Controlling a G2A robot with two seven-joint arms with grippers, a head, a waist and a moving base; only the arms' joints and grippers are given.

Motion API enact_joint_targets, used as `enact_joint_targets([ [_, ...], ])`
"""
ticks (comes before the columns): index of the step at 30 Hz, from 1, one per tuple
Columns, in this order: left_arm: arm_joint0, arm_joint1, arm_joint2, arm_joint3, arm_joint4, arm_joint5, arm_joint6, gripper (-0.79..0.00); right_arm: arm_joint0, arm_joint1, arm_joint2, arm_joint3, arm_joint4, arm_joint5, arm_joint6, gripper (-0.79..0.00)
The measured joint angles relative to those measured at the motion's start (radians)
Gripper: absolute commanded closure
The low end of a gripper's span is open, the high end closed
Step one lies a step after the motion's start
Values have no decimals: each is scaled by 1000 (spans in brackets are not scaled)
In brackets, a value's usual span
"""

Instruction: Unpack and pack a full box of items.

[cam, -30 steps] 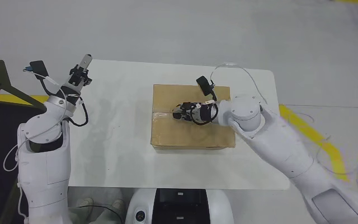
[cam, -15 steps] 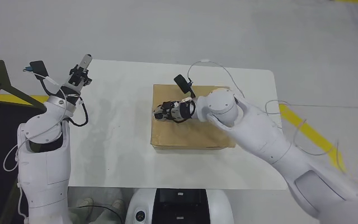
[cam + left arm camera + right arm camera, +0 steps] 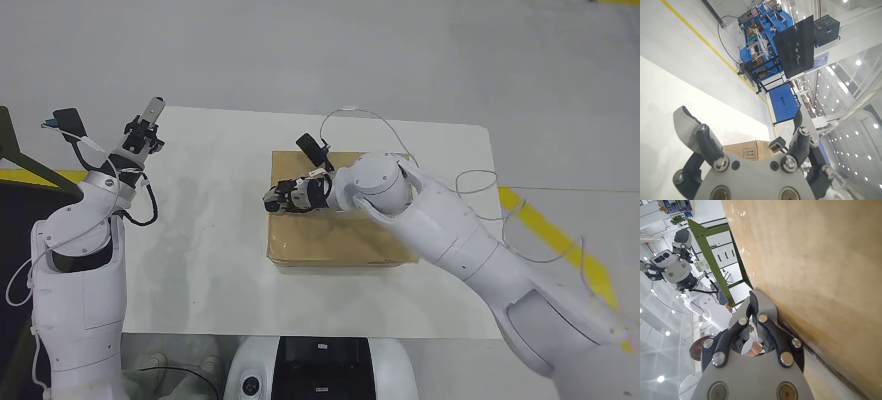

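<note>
Where your right gripper (image 3: 268, 199) is: lying flat against the top of the box (image 3: 340, 235), with its tips at the box edge that faces your left arm.
Right gripper fingers: pressed together, holding nothing.
Left gripper (image 3: 152, 108): fingers spread wide with nothing between them, up over the far corner of the tabletop (image 3: 200, 260), well apart from the box.
Box: brown cardboard, flaps shut, sitting near the middle of the white tabletop.
</note>
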Motion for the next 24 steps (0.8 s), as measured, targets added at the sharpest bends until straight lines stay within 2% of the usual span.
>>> enact_joint_targets([
  [8, 0, 0, 0, 0, 0, 0, 0, -785, -7, -8, 27, 5, -25, 3, 13, 0],
  [14, 0, 0, 0, 0, 0, 0, 0, -785, -39, 15, 88, -41, -59, 12, 10, 0],
  [24, 0, 0, 0, 0, 0, 0, 0, -785, -118, 61, 178, -137, -132, 95, 30, 0],
])
